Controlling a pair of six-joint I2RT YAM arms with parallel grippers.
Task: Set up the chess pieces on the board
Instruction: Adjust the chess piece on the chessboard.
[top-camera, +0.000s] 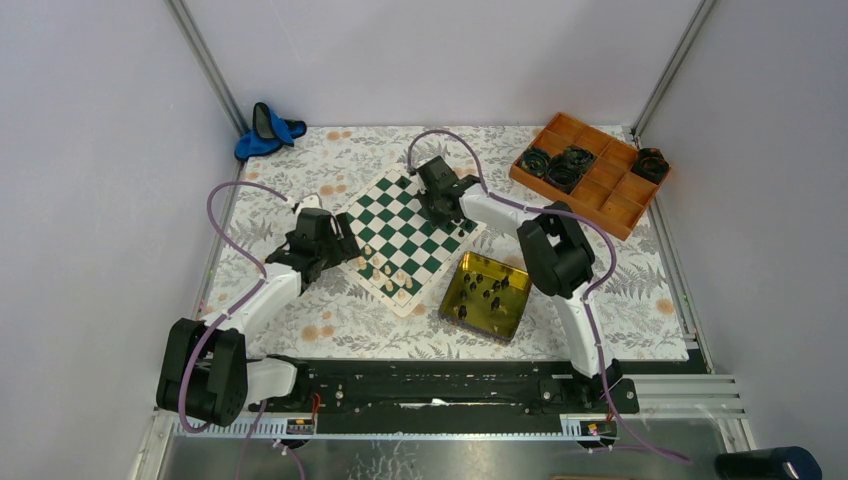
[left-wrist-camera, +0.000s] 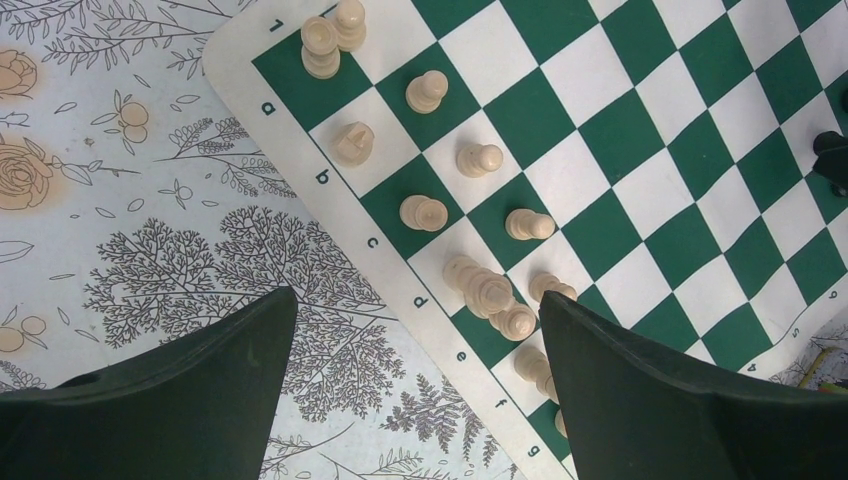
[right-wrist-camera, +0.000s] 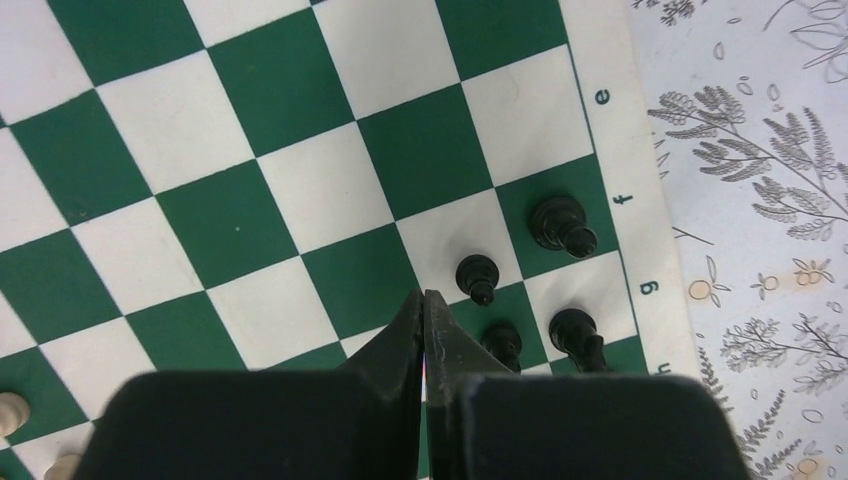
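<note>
Blue object (top-camera: 268, 130): lies at the far left corner of the floral table cover (top-camera: 300, 320); only the top view shows it.
Left arm (top-camera: 265, 295): rises from its base at the near left and slants right and away, with the wrist at the board's left edge.
Left gripper (left-wrist-camera: 415, 298): jaws spread wide with nothing between them. It hangs over the board's lettered border, one finger above the cover and one above the squares.
Board (top-camera: 405, 215): lies flat and turned diamond-wise in the middle of the table.
Cream pieces (left-wrist-camera: 424, 212): stand along the board's left side. The left wrist view shows them spread over the two outer rows and crowded near d and e; in the top view they are mere specks.
Right gripper (right-wrist-camera: 423, 300): jaws pressed together, holding nothing, with the tips just beside a black pawn.
Black pieces (right-wrist-camera: 562, 225): four cluster near f and g at the board's edge, seen clearly only in the right wrist view.
Right arm (top-camera: 550, 250): elbow raised to the right of the tin, forearm reaching left and away to the board's far corner.
Yellow tin tray (top-camera: 455, 284): just beside the board's near right edge, with more black pieces inside.
Orange tray (top-camera: 567, 205): at the far right, holding black coils (top-camera: 560, 165).
</note>
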